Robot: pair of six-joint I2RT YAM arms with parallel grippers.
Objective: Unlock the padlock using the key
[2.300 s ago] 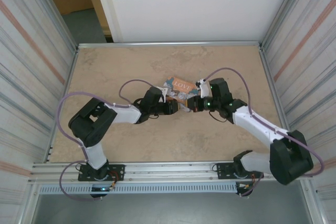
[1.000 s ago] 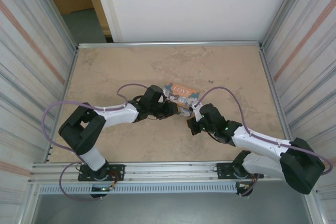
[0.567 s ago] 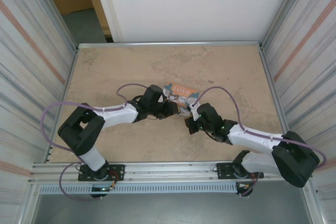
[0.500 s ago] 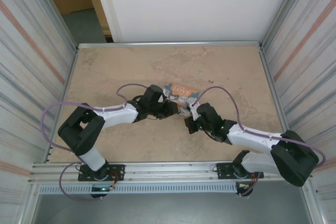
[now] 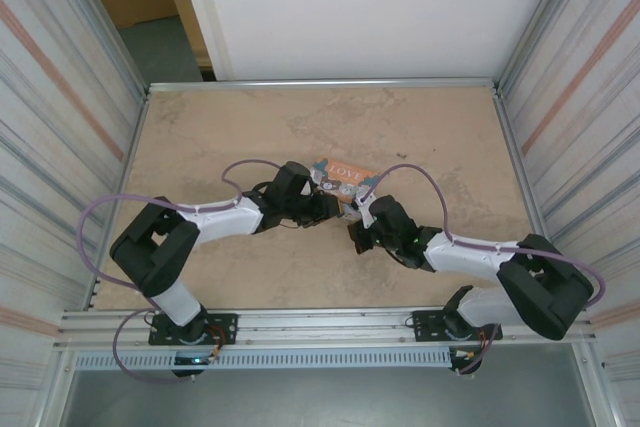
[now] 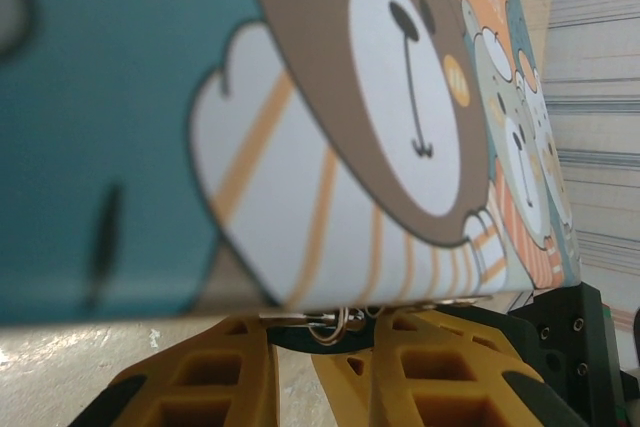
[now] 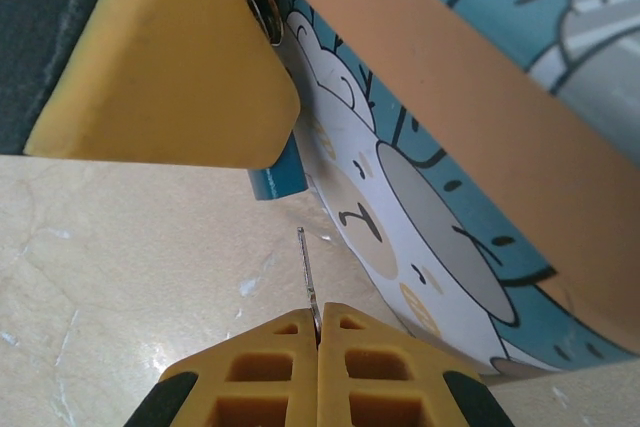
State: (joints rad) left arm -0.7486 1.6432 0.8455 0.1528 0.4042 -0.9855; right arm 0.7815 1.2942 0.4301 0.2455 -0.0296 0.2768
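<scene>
The right fingers (image 7: pixel 270 372) are pressed together and pinch the key (image 7: pixel 308 272), a thin metal blade that stands out from their tips and points at the padlock (image 7: pixel 277 175). Its tip is near the blue body but apart from it. The left fingers (image 6: pixel 235 377) stand only a little apart, with small silver metal parts between their tips. They appear to pinch the padlock, whose blue body shows just under one of them in the right wrist view. The padlock sits at the edge of the tin box (image 7: pixel 480 147) with cartoon bears, which lies on the marble-like surface (image 7: pixel 110 277).

I judge the padlock to be light and stiff, and free to swing on its shackle, so it is best held by the body, with the keyhole side left free. The key is thin and smooth and may turn between the fingers, so it needs a firm hold at its head.
</scene>
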